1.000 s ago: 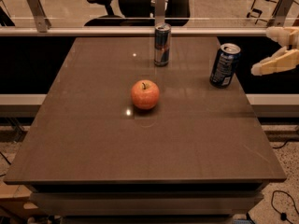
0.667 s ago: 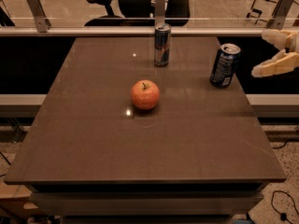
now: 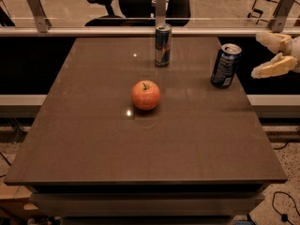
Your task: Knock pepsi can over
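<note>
The pepsi can (image 3: 225,65), dark blue with white lettering and a silver top, stands upright near the table's right edge. My gripper (image 3: 265,55) is at the right edge of the view, just right of the can and about level with it, apart from it. Its two cream fingers (image 3: 272,68) are spread apart and hold nothing.
A taller slim silver-blue-red can (image 3: 162,44) stands upright at the back middle of the brown table (image 3: 93,139). A red apple (image 3: 146,95) sits near the middle. A glass rail (image 3: 93,31) and an office chair are behind the table.
The gripper has shifted very slightly left toward the pepsi can. The can, the slim can and the apple have not moved.
</note>
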